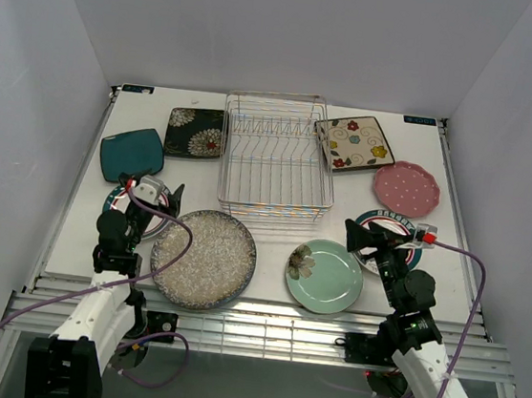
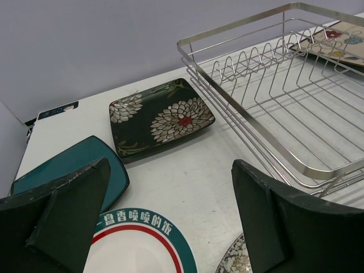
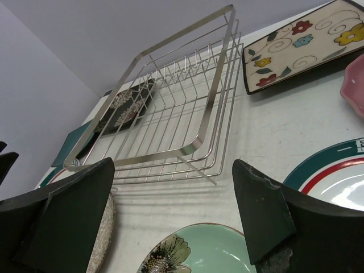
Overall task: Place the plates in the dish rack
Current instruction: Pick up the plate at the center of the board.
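Evidently unstarted | dish rack (image 1: 278,162) stood empty; plates (image 1: 215,265) lay flat around it | left gripper (image 2: 170,165), right gripper (image 3: 174,164) gaped wide, holding nothing, poised near rack for pickup

Bright, even overhead light; faint, soft shadows.

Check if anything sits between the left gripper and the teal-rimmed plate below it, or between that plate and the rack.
Nothing visible. The open left gripper hovers over the teal-rimmed plate; bare table runs from it to the dish rack.
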Tool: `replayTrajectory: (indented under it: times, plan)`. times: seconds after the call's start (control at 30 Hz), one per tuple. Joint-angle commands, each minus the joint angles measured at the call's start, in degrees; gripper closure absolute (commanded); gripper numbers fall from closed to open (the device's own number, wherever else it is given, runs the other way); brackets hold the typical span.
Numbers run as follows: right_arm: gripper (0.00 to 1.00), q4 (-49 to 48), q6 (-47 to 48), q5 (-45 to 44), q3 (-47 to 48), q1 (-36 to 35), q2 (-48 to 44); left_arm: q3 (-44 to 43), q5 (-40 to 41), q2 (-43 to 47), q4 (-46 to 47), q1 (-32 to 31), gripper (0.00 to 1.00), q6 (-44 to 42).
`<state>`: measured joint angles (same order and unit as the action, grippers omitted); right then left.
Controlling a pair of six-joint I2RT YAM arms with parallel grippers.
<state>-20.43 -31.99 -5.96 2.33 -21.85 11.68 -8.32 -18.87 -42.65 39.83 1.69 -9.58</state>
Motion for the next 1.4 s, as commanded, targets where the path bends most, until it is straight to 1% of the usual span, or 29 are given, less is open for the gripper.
replayTrajectory:
  times: [0.0, 0.1, 0.2, 0.3, 0.37, 0.47, 0.5, 0.53, 0.57, 0.63, 0.67, 0.73, 0.83, 0.87, 0.9, 1.0, 1.1, 1.27, 1.37]
  plan:
    - [0.10, -1.28, -2.81, -3.36, -6.37, -0.13, 0.18, -1.97, -2.55, 0.38, -0.99, -0.02, 0.02, 0.36]
    - [0.10, -0.67, -5.35, -5.29, -6.46, -0.13, 0.71, -0.92, -5.64, 1.25, -0.72, -0.02, 0.02, -4.11]
    - [0.10, -0.58, -7.12, -6.87, -7.16, -0.13, 0.45, 0.14, -5.74, 3.01, 0.07, 0.06, 0.02, -5.61]
    - [0.10, 0.73, -8.96, -8.10, -7.51, -0.13, -0.08, 0.84, -5.30, 2.14, 1.82, 0.06, 0.02, -6.50]
    - [0.10, 1.35, -12.65, -10.39, -8.56, -0.04, -0.52, 2.07, -5.12, 2.31, 4.45, -0.02, 0.02, -8.34]
    - [0.10, 3.62, -16.60, -14.42, -8.31, -0.04, -0.61, 3.13, -7.14, 3.54, 5.17, 0.06, 0.02, -8.96]
    - [0.10, 10.69, -19.57, -17.31, -7.43, -0.13, -0.52, 3.04, -6.97, 3.63, 4.90, -0.02, 0.02, -8.70]
    - [0.10, 15.89, -23.61, -22.99, -6.21, -0.04, 0.09, 2.87, -5.92, 3.54, 3.94, -0.02, 0.02, -8.00]
    - [0.10, 19.86, -29.22, -24.61, -3.41, -0.04, 0.62, 2.35, -4.87, 3.46, 2.89, -0.02, 0.02, -7.73]
    - [0.10, 28.37, -29.80, -27.16, 1.08, -0.04, 2.45, 0.94, -3.55, 3.72, 1.31, -0.02, 0.02, -7.56]
    - [0.10, 31.29, -31.80, -27.70, 4.32, -0.13, 3.25, 0.93, -2.67, 3.98, 1.21, -0.02, 0.02, -7.29]
    - [0.10, 38.49, -33.13, -29.19, 7.15, -0.13, 5.09, 1.20, -2.40, 4.60, 1.30, -0.02, 0.02, -7.29]
    - [0.10, 44.92, -36.90, -31.38, 11.81, -0.13, 7.30, 1.28, -3.71, 4.25, 1.30, -0.02, 0.02, -7.55]
    - [0.10, 50.17, -38.75, -32.01, 12.87, -0.13, 7.82, 1.20, -3.89, 4.07, 1.30, -0.02, 0.02, -7.55]
    - [0.10, 52.13, -41.20, -32.53, 14.88, -0.13, 8.18, 1.20, -3.89, 4.24, 1.30, -0.02, 0.02, -7.64]
    - [0.10, 54.96, -41.58, -33.16, 16.48, -0.13, 8.88, 1.29, -3.80, 4.51, 1.30, -0.02, 0.02, -7.82]
    - [0.10, 56.10, -42.54, -32.98, 16.57, -0.13, 8.53, 1.46, -3.80, 4.77, 1.30, -0.02, 0.02, -7.91]
    - [0.09, 59.88, -47.37, -35.00, 17.27, -0.13, 8.88, 1.46, -3.37, 4.86, 1.30, -0.02, 0.02, -7.99]
    - [0.09, 65.15, -50.53, -36.49, 19.37, -0.13, 10.11, 1.37, -3.18, 4.95, 1.30, -0.02, 0.02, -7.91]
